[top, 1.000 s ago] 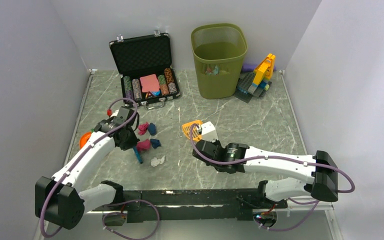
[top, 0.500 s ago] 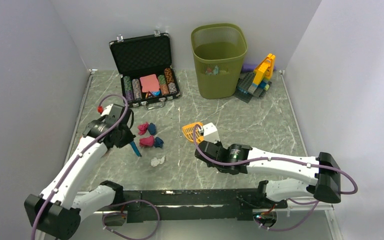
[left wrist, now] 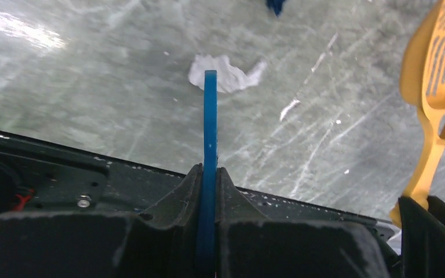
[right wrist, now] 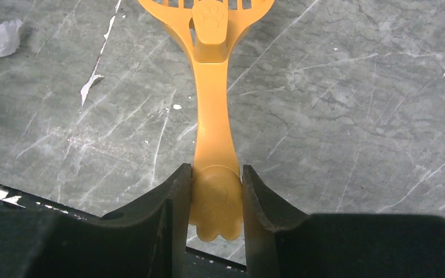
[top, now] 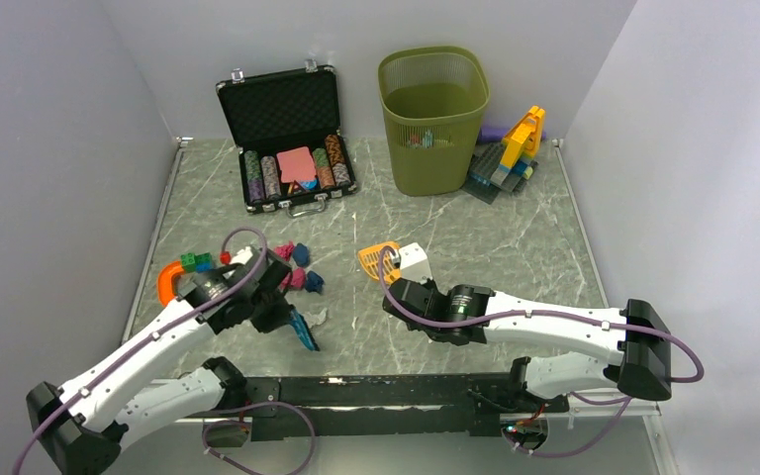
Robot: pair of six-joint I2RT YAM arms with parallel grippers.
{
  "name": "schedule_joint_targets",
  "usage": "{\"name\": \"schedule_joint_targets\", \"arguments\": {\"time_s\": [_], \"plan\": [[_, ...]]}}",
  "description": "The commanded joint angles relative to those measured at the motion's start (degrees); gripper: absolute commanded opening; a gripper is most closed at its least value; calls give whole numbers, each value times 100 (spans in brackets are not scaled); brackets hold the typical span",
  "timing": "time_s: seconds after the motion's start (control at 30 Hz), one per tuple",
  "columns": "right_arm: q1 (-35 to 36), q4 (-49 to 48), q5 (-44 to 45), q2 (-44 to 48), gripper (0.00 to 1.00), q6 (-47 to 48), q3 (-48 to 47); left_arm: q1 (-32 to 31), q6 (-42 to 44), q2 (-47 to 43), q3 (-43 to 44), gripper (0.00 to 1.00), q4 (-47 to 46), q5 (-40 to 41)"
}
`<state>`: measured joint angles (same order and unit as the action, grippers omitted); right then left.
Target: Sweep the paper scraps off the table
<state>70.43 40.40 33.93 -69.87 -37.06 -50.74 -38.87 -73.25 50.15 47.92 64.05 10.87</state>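
Your paper scraps lie bunched on the table, left of centre, with a white scrap apart on the near side. Your left gripper is clamped on a thin blue blade just beside that scrap. Your right gripper pinches the orange scoop by its handle.

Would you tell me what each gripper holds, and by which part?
The left gripper pinches a thin blue tool by one end; the right gripper, the orange scoop by its handle's end.
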Motion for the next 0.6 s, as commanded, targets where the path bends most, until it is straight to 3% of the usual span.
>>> {"name": "schedule_joint_targets", "arguments": {"time_s": [0.0, 0.13, 0.33, 0.57], "plan": [[1, -115, 90, 137, 0, -75, -32, -807, -886, 226, 264, 0, -410, 217], [1, -107, 111, 232, 0, -65, 33, -1417, -430, 938, 853, 0, -502, 535], [-3, -17, 166, 178, 0, -73, -32, -1814, -330, 2273, 1628, 0, 420, 1189], [-1, 18, 191, 193, 0, -73, -10, -1826, -291, 2304, 1385, 0, 282, 1578]]}}
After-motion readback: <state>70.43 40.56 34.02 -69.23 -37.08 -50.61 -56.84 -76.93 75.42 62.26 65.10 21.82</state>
